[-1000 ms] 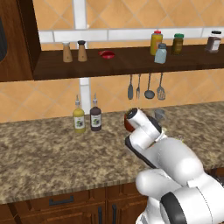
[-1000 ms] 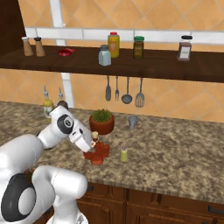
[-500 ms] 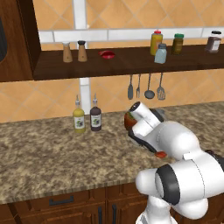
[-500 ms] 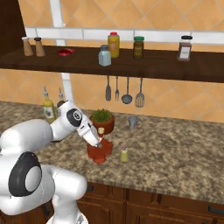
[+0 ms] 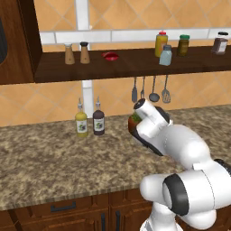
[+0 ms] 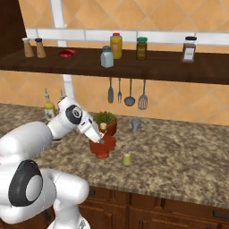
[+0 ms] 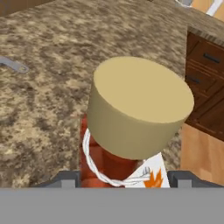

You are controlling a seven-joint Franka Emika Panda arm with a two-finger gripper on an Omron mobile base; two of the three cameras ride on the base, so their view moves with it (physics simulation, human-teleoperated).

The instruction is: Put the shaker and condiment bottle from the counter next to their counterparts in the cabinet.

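Where readable, condiment bottle (image 7: 131, 127) label (image 7: 151, 177) shows an orange mark

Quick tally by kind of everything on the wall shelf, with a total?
Brown wooden shakers: 2
Red dish: 1
Yellow red-capped bottle: 1
Pale blue-grey shaker: 1
Green-lidded jar: 1
Dark-lidded brown jar: 1
Total: 7

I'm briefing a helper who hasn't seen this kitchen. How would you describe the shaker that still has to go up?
On the granite counter, look just right of the red-orange condiment bottle in front of the potted plant. The shaker stands alone there: small, yellow-green with a paler top, unlike the blue-grey shaker up in the cabinet.
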